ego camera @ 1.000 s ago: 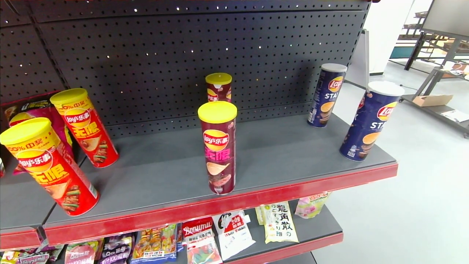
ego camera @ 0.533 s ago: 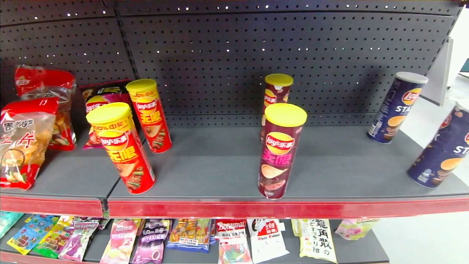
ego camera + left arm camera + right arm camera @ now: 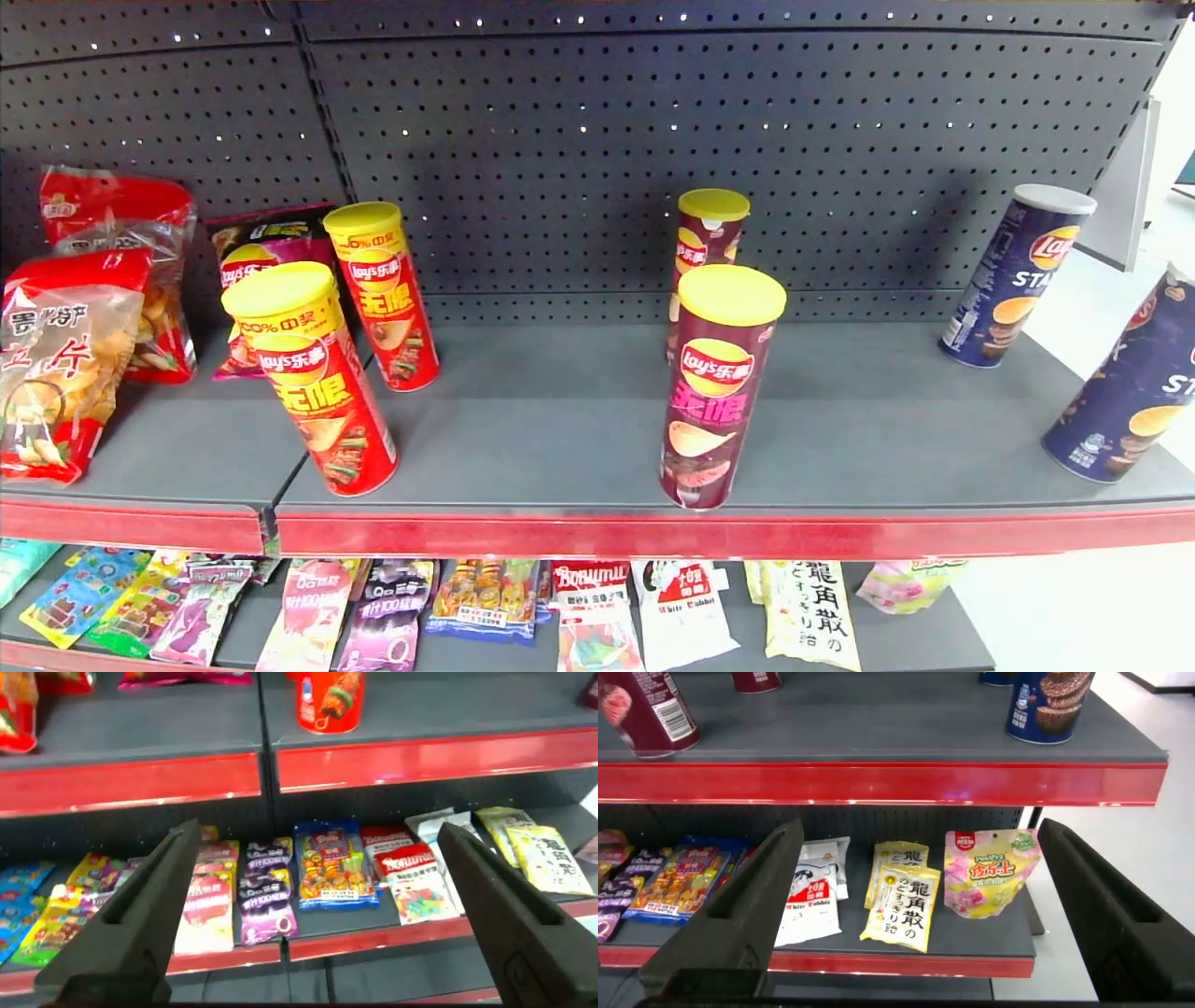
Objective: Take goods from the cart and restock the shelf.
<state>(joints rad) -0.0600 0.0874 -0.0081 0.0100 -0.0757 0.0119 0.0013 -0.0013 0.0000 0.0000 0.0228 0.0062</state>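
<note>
Both my hands are empty, jaws spread wide; my left gripper [image 3: 318, 835] and right gripper [image 3: 922, 831] hang low, facing the candy packets [image 3: 327, 863] on the lower tier; the shelf [image 3: 560, 420] board to restock lies ahead and above them; its cans stand upright, red can [image 3: 313, 373] toward my left, blue can [image 3: 1125, 383] toward my right; the bare gap beside the maroon can [image 3: 719, 373] seems slightly nearer my left arm.
</note>
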